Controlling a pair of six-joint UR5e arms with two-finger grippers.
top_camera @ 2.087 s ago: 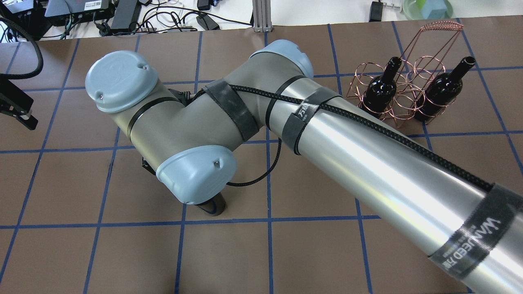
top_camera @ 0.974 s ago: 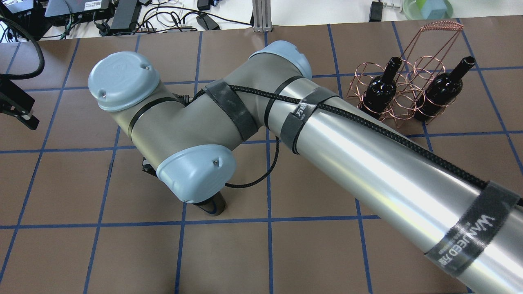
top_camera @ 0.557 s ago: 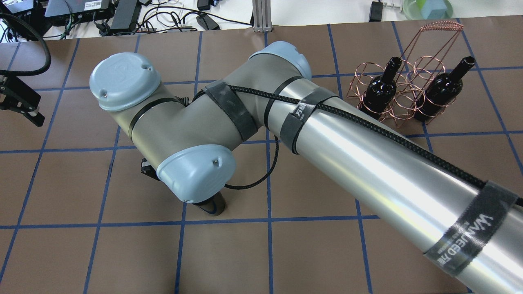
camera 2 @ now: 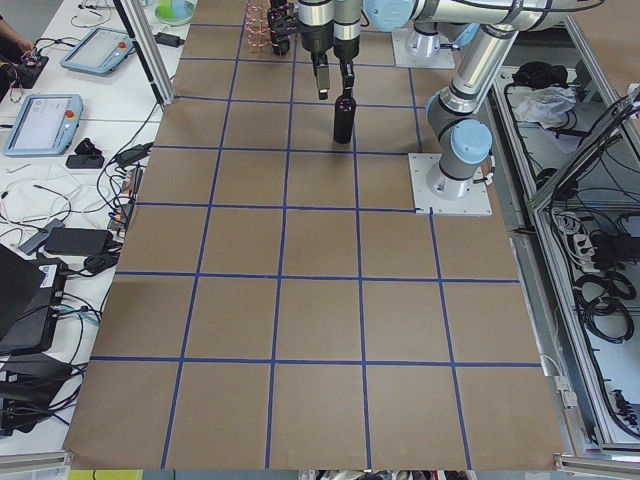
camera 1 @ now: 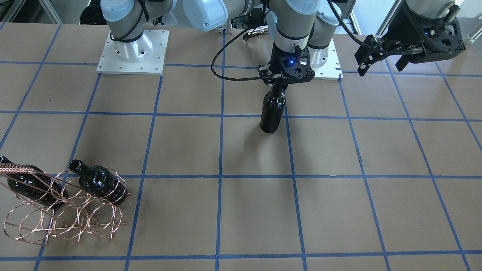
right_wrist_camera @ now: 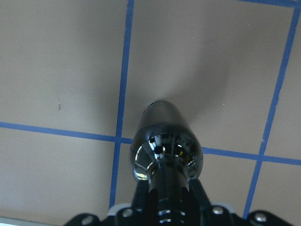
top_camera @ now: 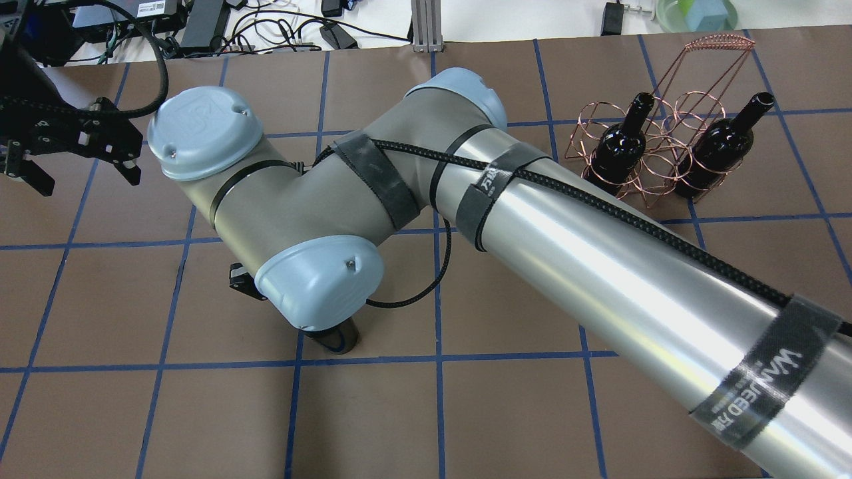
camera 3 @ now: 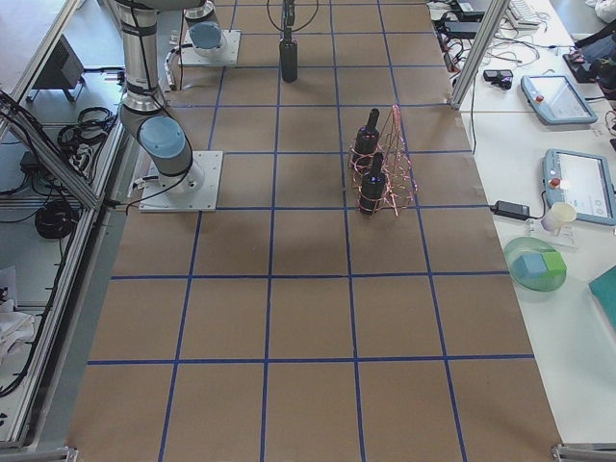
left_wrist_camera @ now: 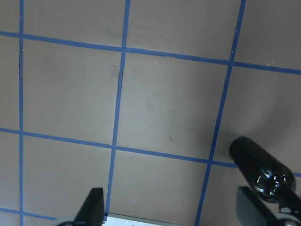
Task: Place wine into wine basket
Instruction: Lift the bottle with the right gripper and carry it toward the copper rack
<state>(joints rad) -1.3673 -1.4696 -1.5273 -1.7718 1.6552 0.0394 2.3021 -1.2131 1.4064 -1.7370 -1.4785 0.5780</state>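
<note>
**Wine bottle held by the neck, well apart from the basket: handling notes**

Position: the wine [camera 1: 272, 113] stands upright near the middle of the tabletop [camera 1: 188, 150], on the robot's side. Its base is at or just off the surface; I cannot tell which. The wine basket [top_camera: 655, 174] sits well apart, towards the far corner on the robot's right. It has one bottle [top_camera: 619, 148] at one end and another bottle [top_camera: 722, 141] at the other. The loops between them look free.

Jaws: the right gripper [camera 1: 278, 89] comes straight down over the bottle, and its jaws are closed on the neck just above the shoulder, as the right wrist view confirms. The left gripper [top_camera: 83, 181] hangs off to the side with its jaws spread wide and nothing between them.

Handling (judgement):
- Glass is rigid and will not yield, so all the holding comes from friction.
- The surface is glossy and probably slick. No label or cork is visible to add grip.
- The body is thick, so most of the weight hangs below the hold. Expect it to swing if moved fast.
- It is fragile, so a drop or a hard knock against the other bottles is the main risk.
- The neck is the sensible place to hold. It is narrow enough for the jaws, and the flared lip above acts as a stop if it slips.
- The wire basket looks light and may shift if the base catches a loop.
</note>
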